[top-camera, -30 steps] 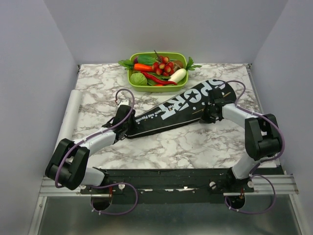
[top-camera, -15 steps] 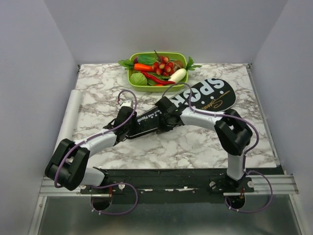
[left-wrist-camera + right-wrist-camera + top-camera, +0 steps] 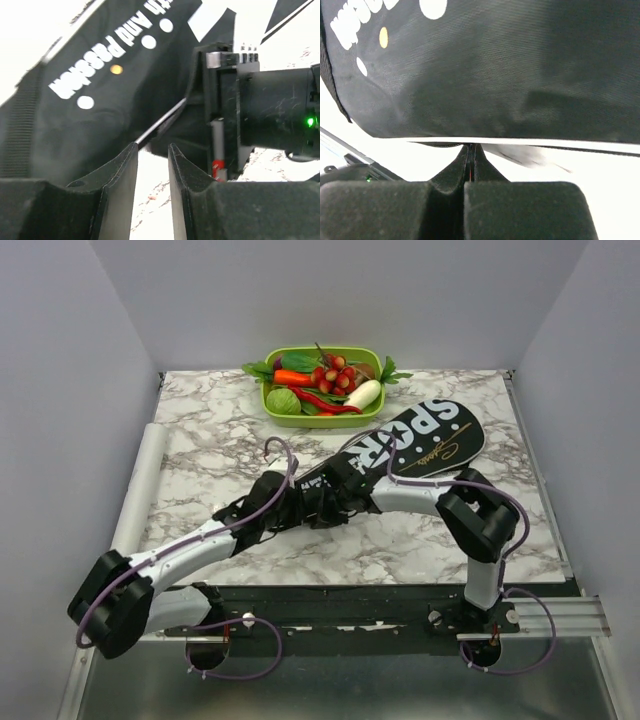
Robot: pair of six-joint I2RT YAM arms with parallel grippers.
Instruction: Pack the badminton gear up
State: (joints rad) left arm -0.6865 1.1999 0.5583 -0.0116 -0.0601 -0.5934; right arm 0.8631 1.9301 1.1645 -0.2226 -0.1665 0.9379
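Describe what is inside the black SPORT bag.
Only white piping shows at the edge of the bag; its fabric hides anything inside.

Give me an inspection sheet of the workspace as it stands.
Surface: marble-patterned tabletop, no damage seen.
Job's things: black "SPORT" racket bag lies diagonally, wide end far right; rackets and shuttlecock not seen.
Clutter: green tray of toy vegetables at the far edge, just beyond the bag.
Grippers: left pincer open by a narrow gap, nothing between its fingers; right pincer shut at the bag's edge; both are at the bag's narrow end.
Cables: purple cables loop along both arms, no snag seen.
Surroundings: grey walls; white roll along the table's left edge.
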